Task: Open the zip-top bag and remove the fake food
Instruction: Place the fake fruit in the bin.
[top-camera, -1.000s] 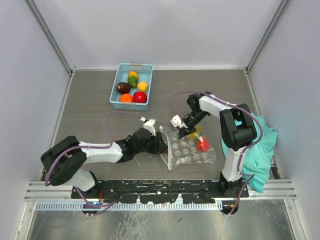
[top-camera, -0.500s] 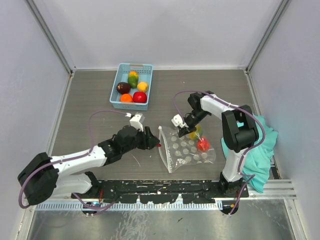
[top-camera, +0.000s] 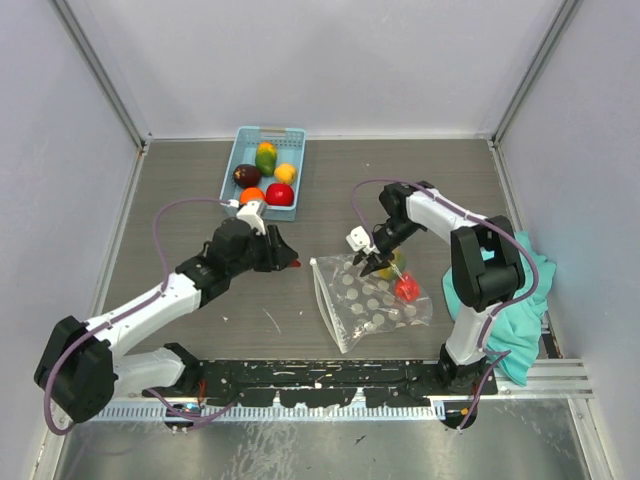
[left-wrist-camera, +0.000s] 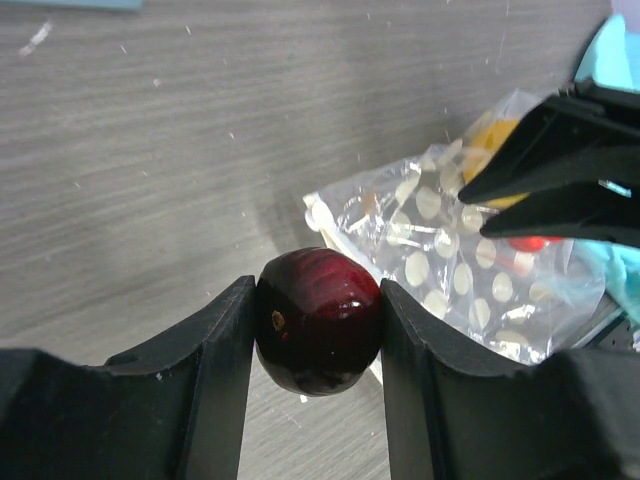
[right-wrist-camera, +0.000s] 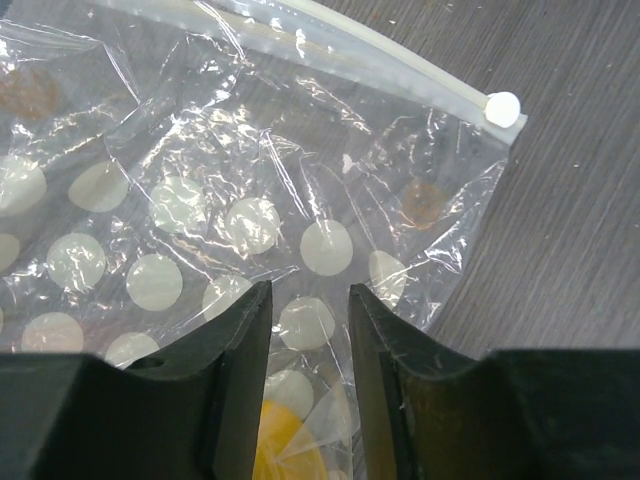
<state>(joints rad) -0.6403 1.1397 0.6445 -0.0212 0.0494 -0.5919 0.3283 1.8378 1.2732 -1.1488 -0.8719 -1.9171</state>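
Note:
My left gripper is shut on a dark red-purple fake fruit and holds it above the table, left of the bag. The clear zip-top bag with white dots lies flat, its mouth toward the left. It also shows in the left wrist view and the right wrist view. A red piece and a yellow piece lie inside it. My right gripper hovers just above the bag's upper edge. Its jaws stand a narrow gap apart with nothing between them.
A light blue basket at the back holds several fake fruits in green, yellow, orange, red and dark purple. A teal cloth lies at the right edge by the right arm's base. The bag's white slider sits at the zip's end.
My left gripper has pulled back from the bag's mouth, up and to the left, with the dark fruit in it. The right gripper has let go of the bag and risen a little.

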